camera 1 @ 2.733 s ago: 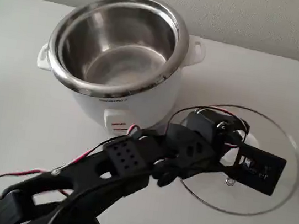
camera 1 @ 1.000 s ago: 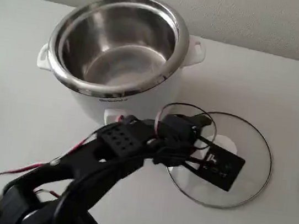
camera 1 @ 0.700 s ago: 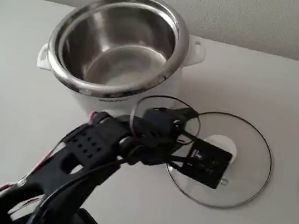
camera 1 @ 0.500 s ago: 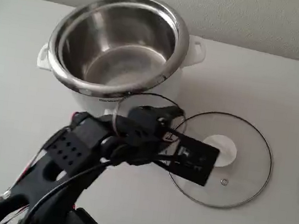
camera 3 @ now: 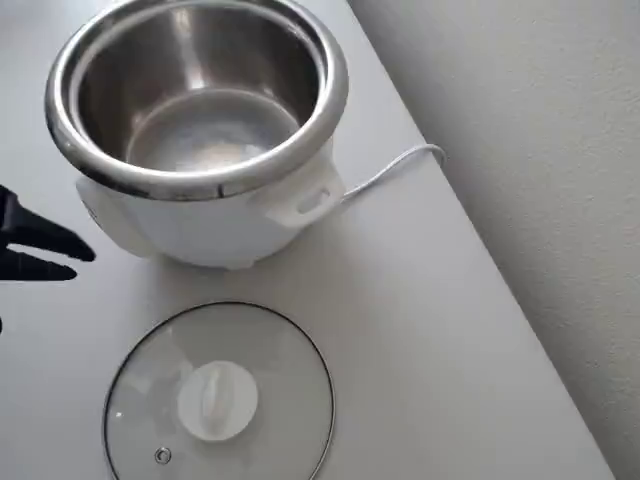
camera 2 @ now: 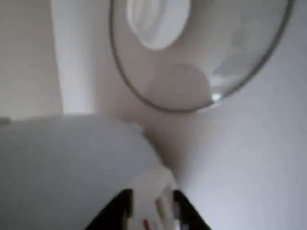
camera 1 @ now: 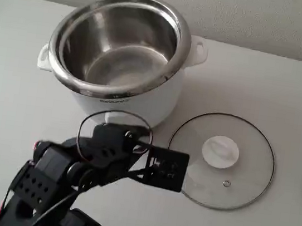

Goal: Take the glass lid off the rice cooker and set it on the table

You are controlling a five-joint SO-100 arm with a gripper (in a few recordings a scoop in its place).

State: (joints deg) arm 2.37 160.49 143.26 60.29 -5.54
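Your gripper (camera 3: 70,260) is empty, fingers slightly parted, beside the one rice cooker (camera 1: 119,58). The one glass lid (camera 1: 221,160) lies flat on the table (camera 1: 267,84), just beside the cooker; a cord (camera 3: 390,170) trails behind.

Textured off-white wall (camera 1: 254,18) behind; soft, even light.

A glossy steel pot is seen in the white plastic rice cooker (camera 1: 121,95). The clear glass lid (camera 1: 243,176), metal-rimmed, is set on the matte white table (camera 1: 267,84).
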